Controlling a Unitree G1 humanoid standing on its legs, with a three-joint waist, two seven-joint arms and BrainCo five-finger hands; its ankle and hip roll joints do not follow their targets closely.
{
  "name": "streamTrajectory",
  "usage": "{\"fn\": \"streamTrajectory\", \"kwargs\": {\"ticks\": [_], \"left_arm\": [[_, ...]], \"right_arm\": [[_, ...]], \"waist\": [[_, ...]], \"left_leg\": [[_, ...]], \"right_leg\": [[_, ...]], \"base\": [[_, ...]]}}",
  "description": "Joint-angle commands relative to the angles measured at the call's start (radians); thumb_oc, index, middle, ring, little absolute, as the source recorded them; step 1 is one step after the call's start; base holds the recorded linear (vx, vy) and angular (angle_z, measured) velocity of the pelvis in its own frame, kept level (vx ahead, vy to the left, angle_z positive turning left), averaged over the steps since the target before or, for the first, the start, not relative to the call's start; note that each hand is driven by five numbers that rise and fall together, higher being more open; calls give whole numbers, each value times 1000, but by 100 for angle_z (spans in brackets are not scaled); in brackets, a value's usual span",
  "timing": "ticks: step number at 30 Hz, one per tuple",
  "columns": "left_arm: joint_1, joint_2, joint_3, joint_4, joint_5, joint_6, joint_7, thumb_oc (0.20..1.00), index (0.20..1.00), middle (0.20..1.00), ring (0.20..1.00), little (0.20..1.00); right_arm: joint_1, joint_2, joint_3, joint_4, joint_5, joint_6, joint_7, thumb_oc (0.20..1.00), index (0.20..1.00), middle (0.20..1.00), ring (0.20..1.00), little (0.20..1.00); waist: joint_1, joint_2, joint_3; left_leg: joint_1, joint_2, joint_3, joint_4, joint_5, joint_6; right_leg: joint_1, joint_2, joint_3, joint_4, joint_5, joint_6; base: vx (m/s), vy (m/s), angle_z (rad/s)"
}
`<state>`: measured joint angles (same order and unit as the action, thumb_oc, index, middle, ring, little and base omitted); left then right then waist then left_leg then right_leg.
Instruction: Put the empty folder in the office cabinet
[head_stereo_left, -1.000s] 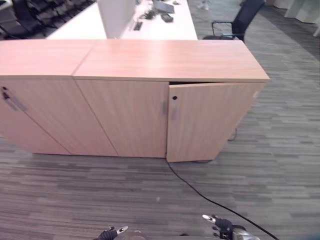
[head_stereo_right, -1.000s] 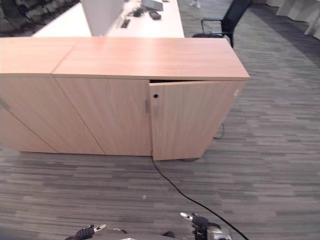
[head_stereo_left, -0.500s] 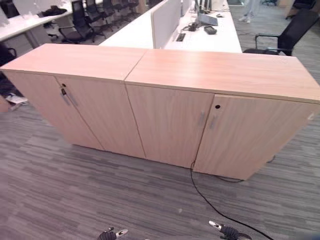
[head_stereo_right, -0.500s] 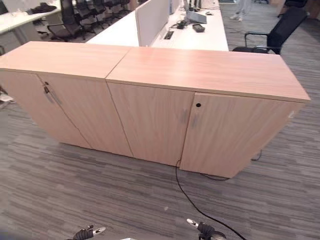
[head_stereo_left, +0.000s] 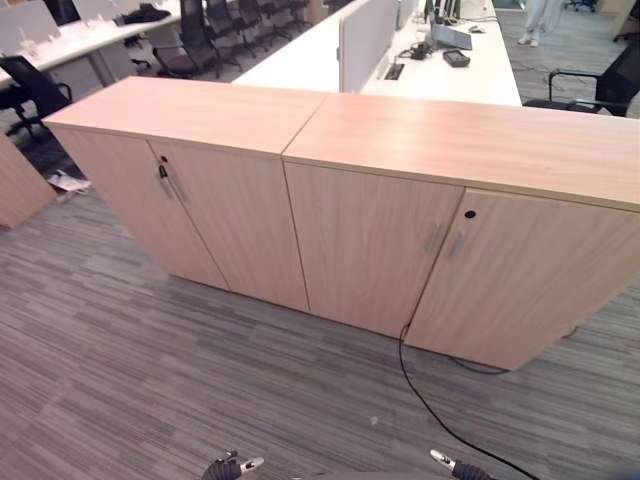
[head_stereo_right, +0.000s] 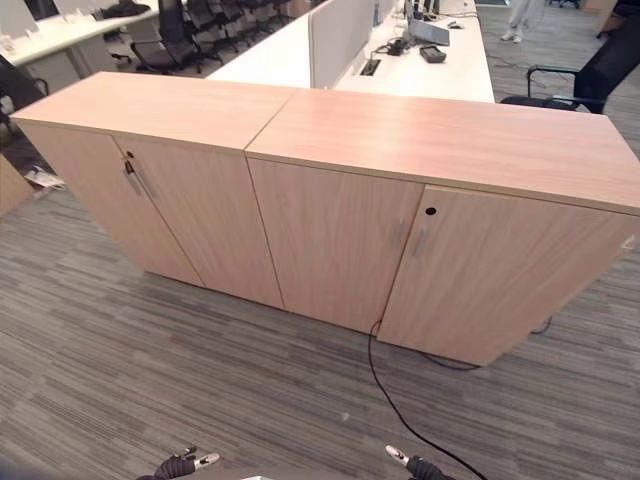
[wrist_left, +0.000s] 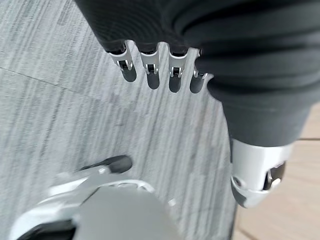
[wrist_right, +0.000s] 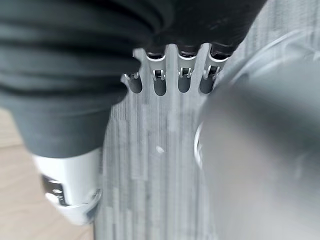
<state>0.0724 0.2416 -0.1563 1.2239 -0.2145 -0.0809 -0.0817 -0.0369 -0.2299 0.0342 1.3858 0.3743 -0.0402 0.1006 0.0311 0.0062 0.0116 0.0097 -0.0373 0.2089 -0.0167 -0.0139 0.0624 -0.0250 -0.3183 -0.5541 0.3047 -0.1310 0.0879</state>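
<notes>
Nearest, low over the carpet: both hands are seen.
Left hand: fingers are held straight and slightly apart, nothing is gripped.
Right hand: fingers are held straight, nothing is gripped.
Office cabinet: the rightmost door is seen slightly ajar.
Folder: cannot be told where it is.
Far edge: desks and chairs are seen.
</notes>
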Motion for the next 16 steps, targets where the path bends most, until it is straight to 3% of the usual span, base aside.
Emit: {"fn": "streamTrajectory", "kwargs": {"ticks": [1, 11, 16], "left_arm": [[-21, 6, 29, 32, -73, -17, -18, 1000, 1000, 1000, 1000, 1000], [-1, -18, 47, 56, -107, -13, -36, 1000, 1000, 1000, 1000, 1000], [-5, -27, 45, 62, -116, -10, -39, 1000, 1000, 1000, 1000, 1000]], "right_arm": [[8, 28, -2, 101, 46, 12, 11, 1000, 1000, 1000, 1000, 1000], [-11, 46, 37, 88, 51, 4, 12, 1000, 1000, 1000, 1000, 1000], [-14, 48, 40, 94, 47, 9, 13, 1000, 1000, 1000, 1000, 1000]], "waist": [[11, -32, -24], [16, -53, -57], [16, -55, -59]], "left_leg": [[-48, -24, -33, -71, 39, -45], [-75, 5, -7, -71, 50, -60], [-75, 16, -2, -71, 52, -66]], "right_leg": [[63, 71, -39, -153, 81, 50], [80, 161, 25, -290, 102, 35], [88, 174, 21, -305, 100, 27]], "base": [[4, -111, 43], [4, -59, -4], [17, -40, -7]]}}
